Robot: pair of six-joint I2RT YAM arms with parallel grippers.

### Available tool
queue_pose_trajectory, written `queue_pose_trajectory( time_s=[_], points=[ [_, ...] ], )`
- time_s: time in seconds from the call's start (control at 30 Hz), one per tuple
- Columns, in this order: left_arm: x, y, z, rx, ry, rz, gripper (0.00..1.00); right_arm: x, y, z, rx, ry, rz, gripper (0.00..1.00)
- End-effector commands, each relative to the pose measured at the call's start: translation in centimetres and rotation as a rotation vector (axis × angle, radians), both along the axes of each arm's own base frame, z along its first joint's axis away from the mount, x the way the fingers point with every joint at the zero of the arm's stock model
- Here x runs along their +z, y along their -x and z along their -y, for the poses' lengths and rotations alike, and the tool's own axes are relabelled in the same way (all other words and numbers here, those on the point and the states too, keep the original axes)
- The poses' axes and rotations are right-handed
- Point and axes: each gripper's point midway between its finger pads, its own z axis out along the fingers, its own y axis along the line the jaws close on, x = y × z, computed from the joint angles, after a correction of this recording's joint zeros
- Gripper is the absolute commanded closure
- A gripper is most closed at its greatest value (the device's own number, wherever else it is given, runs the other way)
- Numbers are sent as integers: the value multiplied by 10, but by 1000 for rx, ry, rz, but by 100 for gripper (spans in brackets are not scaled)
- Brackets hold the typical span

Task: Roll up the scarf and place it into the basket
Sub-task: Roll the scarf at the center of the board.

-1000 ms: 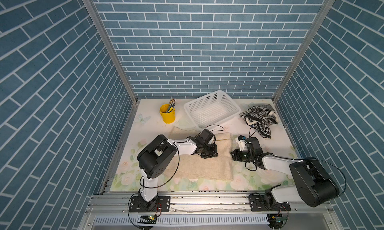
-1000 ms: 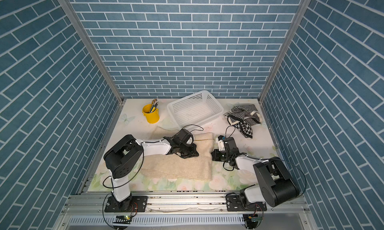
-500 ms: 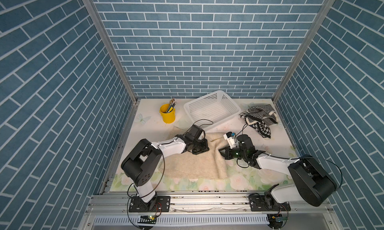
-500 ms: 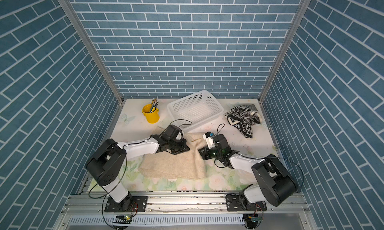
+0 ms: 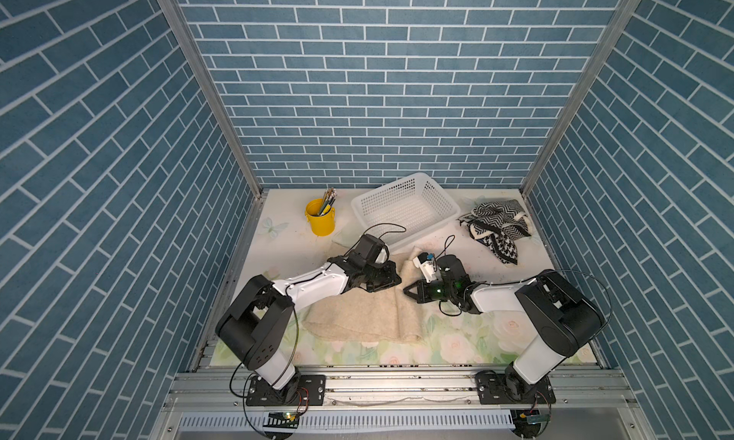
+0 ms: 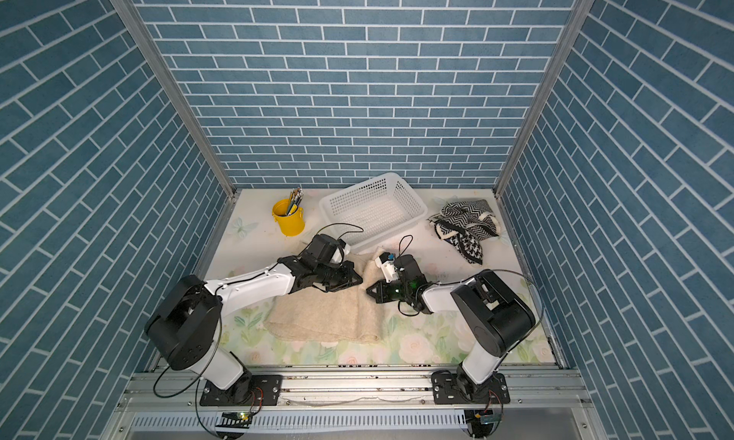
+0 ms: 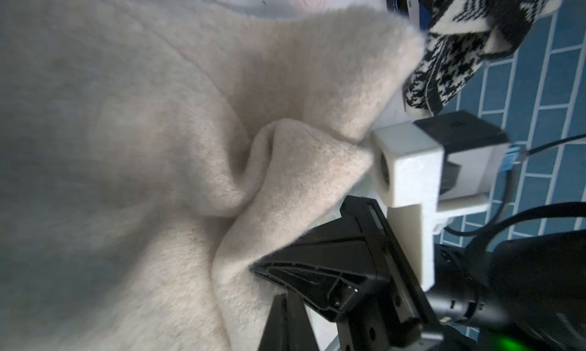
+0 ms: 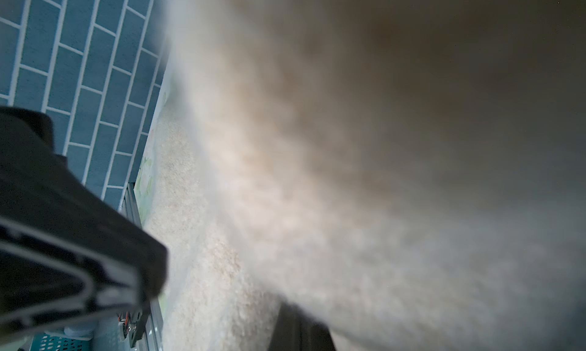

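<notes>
Scarf (image 5: 365,315), clamped by left gripper (image 5: 392,281), right gripper (image 5: 408,290)

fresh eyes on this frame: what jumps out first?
The beige scarf lies rumpled mid-table, with the left gripper and right gripper nearly nose to nose at its bunched end nearest the basket. Behind them the white basket sits with no scarf in it. It is flanked by a yellow bucket and a black-and-white patterned cloth heaped by the side wall.
</notes>
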Motion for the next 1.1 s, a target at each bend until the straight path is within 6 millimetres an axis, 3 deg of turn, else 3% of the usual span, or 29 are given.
queue_pose_trajectory(
  time_s=[0.0,0.3,0.5,0.6,0.8,0.97,1.07],
  points=[
    [-11,-2,11,-5,22,-15,100,11,0,-3,-3,-15,12,100],
    [-59,-9,-17,103,-134,-64,100,20,10,27,-54,78,43,100],
    [-71,-7,-28,123,-163,-85,100,4,7,76,-170,149,15,100],
    [-75,-4,-31,122,-169,-95,100,-8,3,88,-185,185,0,100],
    [-81,-1,-37,129,-179,-106,100,-20,3,73,-137,139,-35,100],
    [-86,0,-41,133,-184,-115,100,-16,12,39,-42,85,-28,100],
    [-88,0,-43,138,-185,-122,100,-4,16,16,3,20,-7,100]
  ],
)
